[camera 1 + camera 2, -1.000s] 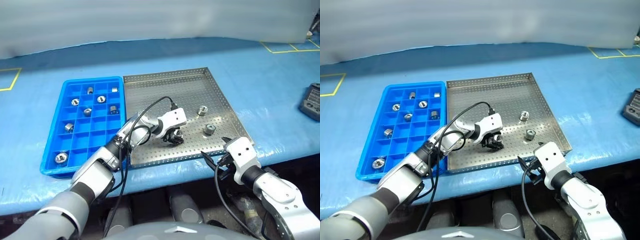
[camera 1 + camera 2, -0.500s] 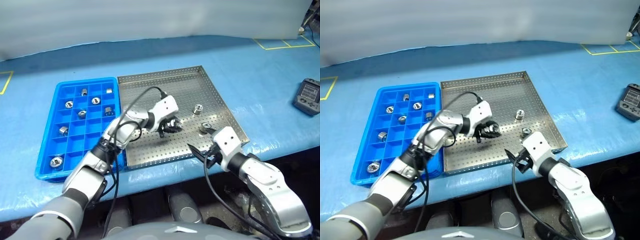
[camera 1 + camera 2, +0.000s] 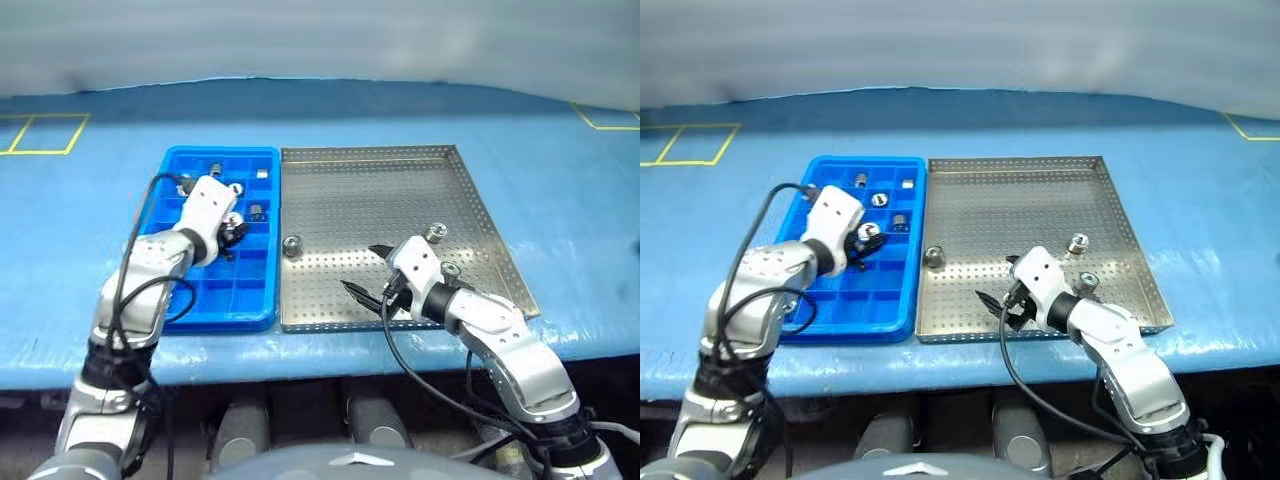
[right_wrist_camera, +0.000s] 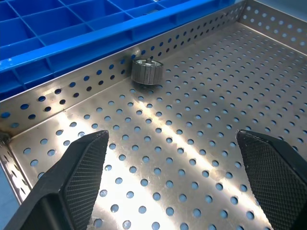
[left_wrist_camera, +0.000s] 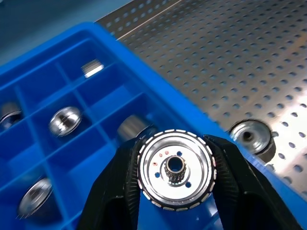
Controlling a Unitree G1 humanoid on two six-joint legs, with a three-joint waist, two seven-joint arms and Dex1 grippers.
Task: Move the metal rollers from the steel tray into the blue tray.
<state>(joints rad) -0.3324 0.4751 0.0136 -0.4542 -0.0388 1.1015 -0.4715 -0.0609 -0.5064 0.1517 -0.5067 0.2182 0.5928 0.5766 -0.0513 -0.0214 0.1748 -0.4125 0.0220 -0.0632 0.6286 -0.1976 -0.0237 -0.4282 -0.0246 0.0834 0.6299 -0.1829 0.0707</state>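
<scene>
My left gripper (image 3: 233, 229) hangs over the blue tray (image 3: 178, 302), shut on one of the metal rollers (image 5: 175, 170), a shiny toothed disc with a dark centre hole. Several rollers lie in the tray's far compartments (image 5: 64, 120). On the steel tray (image 3: 400, 185), one roller (image 3: 292, 245) sits by the left rim, two more (image 3: 435, 232) (image 3: 450, 270) at the right. My right gripper (image 3: 358, 267) stands open low over the steel tray's near part, its fingers (image 4: 72, 182) wide apart with nothing between them. The left-rim roller (image 4: 146, 71) lies ahead of it.
Both trays lie side by side, touching, on a blue-covered table (image 3: 90, 200). Yellow tape marks (image 3: 40, 133) sit at the far left and far right. A black cable (image 3: 420, 370) loops from my right wrist below the table's front edge.
My left gripper has carried its roller leftward from over the steel tray to over the blue tray. My right gripper moved in over the steel tray's near part. The camera has shifted.
</scene>
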